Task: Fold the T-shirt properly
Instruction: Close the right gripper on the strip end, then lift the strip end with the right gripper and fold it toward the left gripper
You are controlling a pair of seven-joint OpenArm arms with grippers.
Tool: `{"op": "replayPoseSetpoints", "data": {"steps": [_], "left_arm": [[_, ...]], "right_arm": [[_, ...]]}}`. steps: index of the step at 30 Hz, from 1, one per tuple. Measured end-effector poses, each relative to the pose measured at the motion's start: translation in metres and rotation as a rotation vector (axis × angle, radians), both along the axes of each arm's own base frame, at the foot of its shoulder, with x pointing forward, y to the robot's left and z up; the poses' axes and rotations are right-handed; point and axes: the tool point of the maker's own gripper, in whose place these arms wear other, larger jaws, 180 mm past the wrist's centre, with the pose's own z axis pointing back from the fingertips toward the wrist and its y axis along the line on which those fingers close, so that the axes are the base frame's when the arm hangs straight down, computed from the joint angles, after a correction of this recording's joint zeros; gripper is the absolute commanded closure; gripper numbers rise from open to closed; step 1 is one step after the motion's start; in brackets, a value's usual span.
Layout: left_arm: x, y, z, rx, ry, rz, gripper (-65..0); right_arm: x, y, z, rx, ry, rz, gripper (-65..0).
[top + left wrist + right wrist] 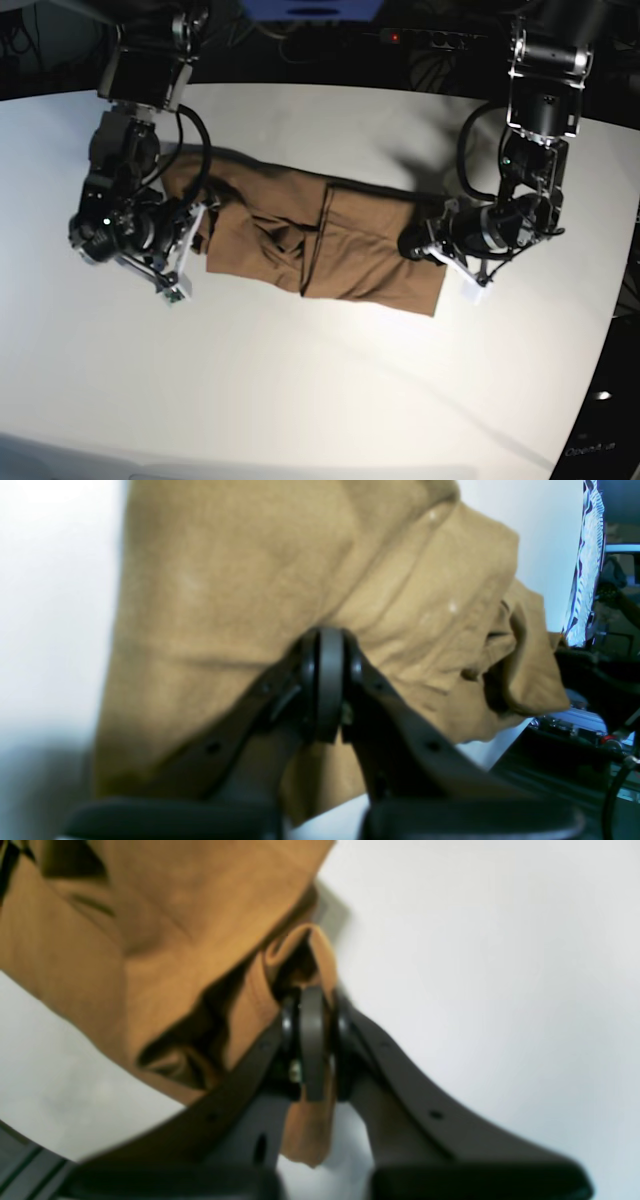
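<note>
T-shirt [320, 245] edges pinched by both arms' clenched fingers [322, 680], bare table [320, 400] all around.

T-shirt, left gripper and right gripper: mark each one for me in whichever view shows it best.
T-shirt [355, 250]: base view, on the flat brown middle panel.
Left gripper [322, 645]: left wrist view, between the shut fingers pinching cloth.
Right gripper [310, 1005]: right wrist view, between the shut fingers clamping a cloth edge.

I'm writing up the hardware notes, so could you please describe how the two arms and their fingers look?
Both arms are black, with boxy upper housings and looping black cables. The left gripper and right gripper each have dark, curved fingers with small holes, meeting at rounded grey pads. White camera mounts sit at the wrists.
</note>
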Motion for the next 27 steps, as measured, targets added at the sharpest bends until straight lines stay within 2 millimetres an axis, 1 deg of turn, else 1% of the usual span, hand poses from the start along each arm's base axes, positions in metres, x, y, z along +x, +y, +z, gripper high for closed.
{"op": "replayPoseSetpoints", "data": {"steps": [2, 6, 8, 11, 15, 18, 22, 24, 27], "left_arm": [[0.0, 0.0, 0.0, 0.001, 0.001, -0.001, -2.3], [0.0, -0.001, 0.0, -0.001, 0.002, -0.002, -2.3], [0.0, 0.0, 0.0, 0.0, 0.003, -0.003, -2.3], [0.0, 0.0, 0.0, 0.002, 0.001, -0.004, -2.3], [0.0, 0.0, 0.0, 0.002, 0.003, -0.005, -2.3], [0.0, 0.0, 0.0, 0.002, 0.003, -0.005, -2.3], [0.0, -0.001, 0.0, 0.0, 0.004, -0.006, -2.3], [0.0, -0.001, 0.0, 0.001, 0.003, -0.006, -2.3], [0.0, 0.0, 0.0, 0.002, 0.003, -0.005, -2.3]], "right_arm": [[0.001, 0.008, 0.001, 0.01, -0.002, 0.013, -0.6], [0.011, 0.019, 0.008, 0.003, -0.026, 0.058, -0.6], [0.012, 0.026, 0.009, 0.004, -0.03, 0.082, -0.6], [0.015, 0.031, 0.011, 0.004, -0.033, 0.089, -0.6], [0.021, 0.044, 0.016, 0.036, -0.051, 0.098, -0.6], [0.019, 0.057, 0.012, 0.042, -0.034, 0.133, -0.6], [0.022, 0.078, 0.003, 0.078, 0.007, 0.167, -0.6], [0.022, 0.082, 0.001, 0.089, 0.015, 0.172, -0.6], [0.027, 0.082, 0.005, 0.085, 0.005, 0.171, -0.6]]}}
